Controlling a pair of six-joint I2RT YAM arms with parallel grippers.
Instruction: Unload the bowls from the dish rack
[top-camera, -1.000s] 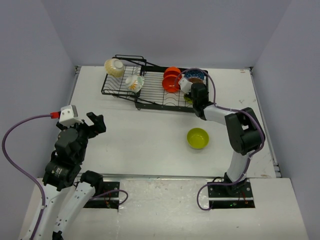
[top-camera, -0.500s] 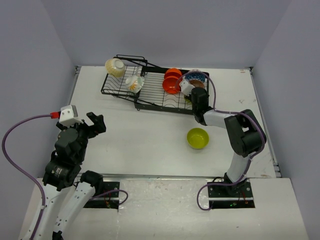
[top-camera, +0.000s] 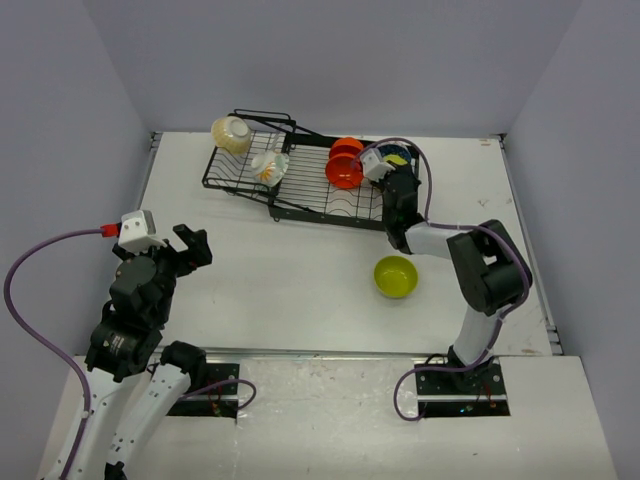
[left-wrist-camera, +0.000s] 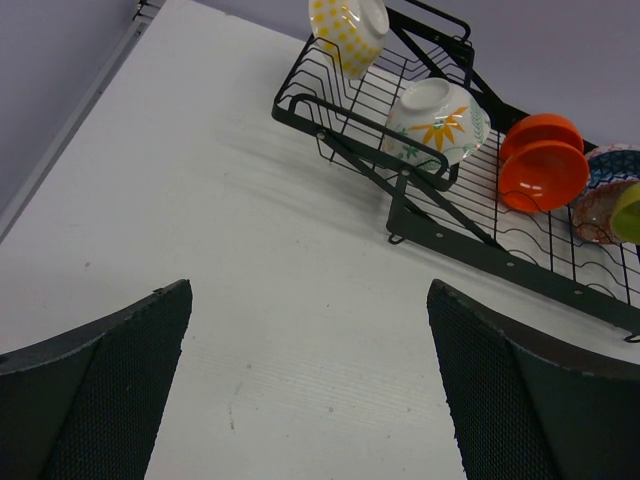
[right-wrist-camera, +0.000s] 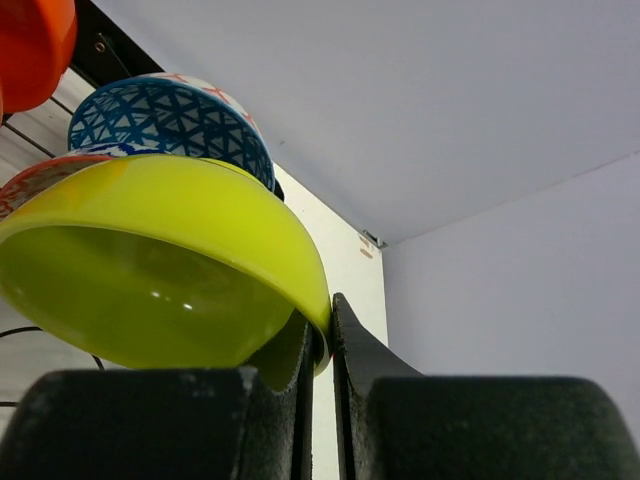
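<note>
A white table (top-camera: 300, 260) is shown, with a black wire dish rack (top-camera: 310, 190) at its far side. At its right end, the rim of a lime-green round bowl (right-wrist-camera: 160, 270) is clamped by the right gripper (right-wrist-camera: 322, 330), beside a blue patterned bowl (right-wrist-camera: 170, 120) and two orange-red bowls (top-camera: 344, 162). A cream floral bowl (left-wrist-camera: 437, 120) and a yellow-checked cream bowl (left-wrist-camera: 347, 25) are lodged in the rack's left part. A second lime-green bowl (top-camera: 395, 276) is set upright on the table. The left gripper (left-wrist-camera: 308, 300) is held spread wide, grasping nothing.
</note>
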